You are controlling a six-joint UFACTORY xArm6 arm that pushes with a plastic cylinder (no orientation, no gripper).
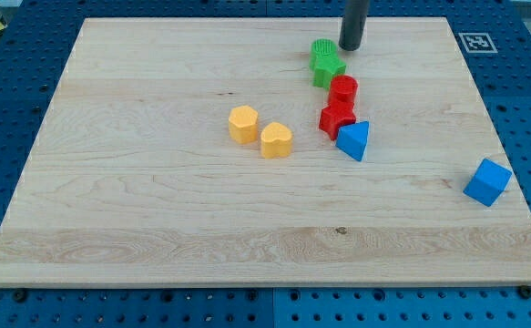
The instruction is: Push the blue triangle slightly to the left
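Observation:
The blue triangle lies right of the board's middle, touching the red star-shaped block at its upper left. My tip is near the view's top, well above the blue triangle, just to the right of the green blocks. It touches no block as far as I can tell.
A red cylinder sits between the green blocks and the red star. A yellow hexagon and a yellow block lie left of the triangle. A blue cube sits near the board's right edge.

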